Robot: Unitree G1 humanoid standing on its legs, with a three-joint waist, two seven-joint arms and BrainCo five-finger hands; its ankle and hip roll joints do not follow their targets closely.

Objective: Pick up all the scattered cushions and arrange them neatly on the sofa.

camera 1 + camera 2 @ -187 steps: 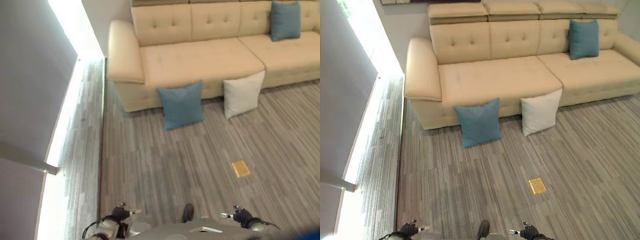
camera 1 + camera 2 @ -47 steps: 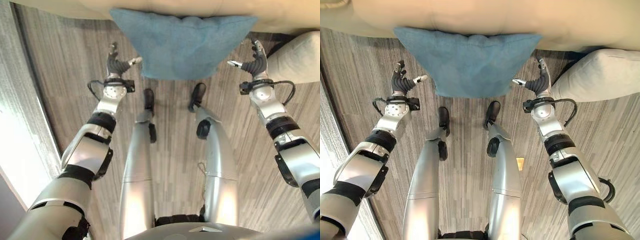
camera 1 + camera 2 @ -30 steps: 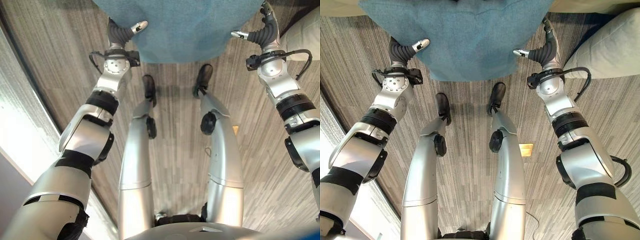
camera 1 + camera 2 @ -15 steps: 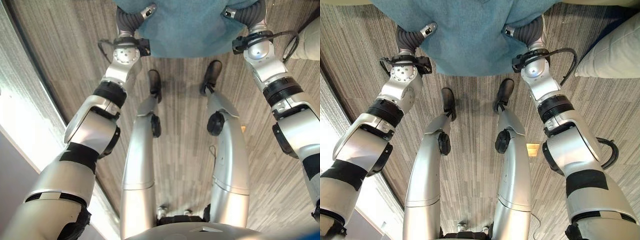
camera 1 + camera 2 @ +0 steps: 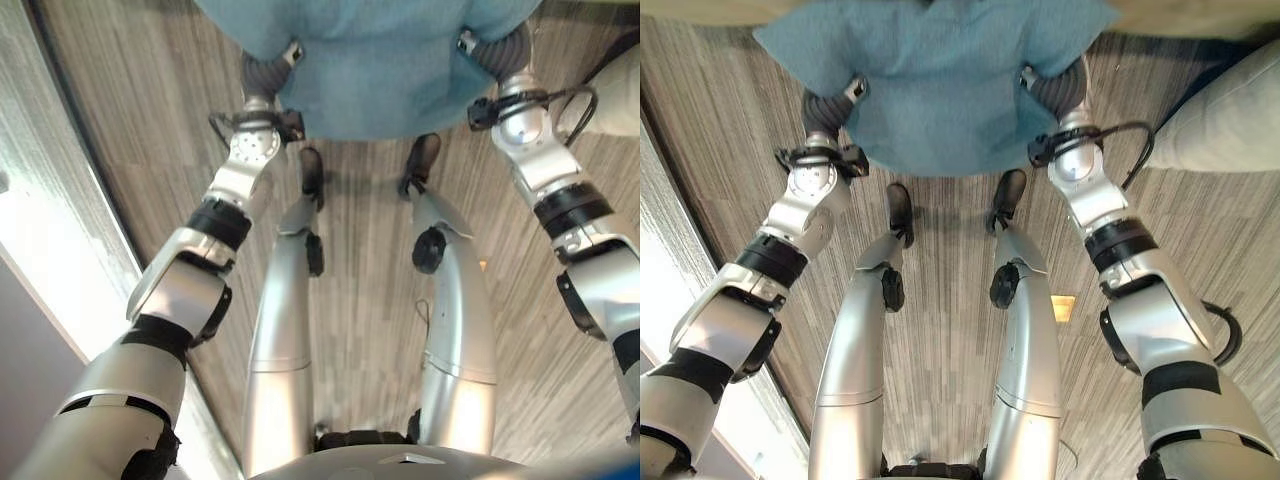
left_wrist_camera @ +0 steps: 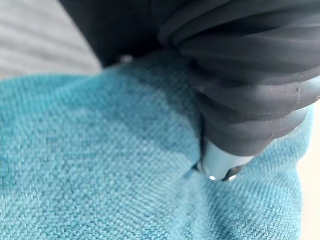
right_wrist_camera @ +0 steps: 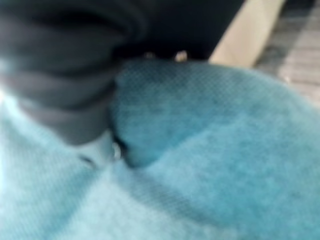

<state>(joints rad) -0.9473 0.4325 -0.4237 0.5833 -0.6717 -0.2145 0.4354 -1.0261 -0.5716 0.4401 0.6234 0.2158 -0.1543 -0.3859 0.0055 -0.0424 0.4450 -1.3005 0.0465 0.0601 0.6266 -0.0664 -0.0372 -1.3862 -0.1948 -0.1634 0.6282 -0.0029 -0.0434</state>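
The blue cushion [image 5: 375, 60] is in front of me, gripped from both sides. My left hand [image 5: 262, 72] pinches its left edge, thumb on the front face and fingers hidden behind. My right hand [image 5: 505, 55] holds the right edge the same way. In the left wrist view the thumb [image 6: 220, 162] dents the blue cloth [image 6: 100, 165]. In the right wrist view the thumb [image 7: 100, 145] sinks into the cushion [image 7: 225, 150]. A white cushion [image 5: 1230, 115] rests on the floor to the right, against the beige sofa [image 5: 1190, 15].
The sofa front runs across the top of the view, just past the blue cushion. A small yellow floor plate [image 5: 1063, 307] lies on the striped grey floor to my right. A wall with a bright strip [image 5: 40, 270] runs along my left.
I walked up to the sofa. Both hands closed in from the sides onto the blue cushion and gripped its edges; it is still against the sofa front.
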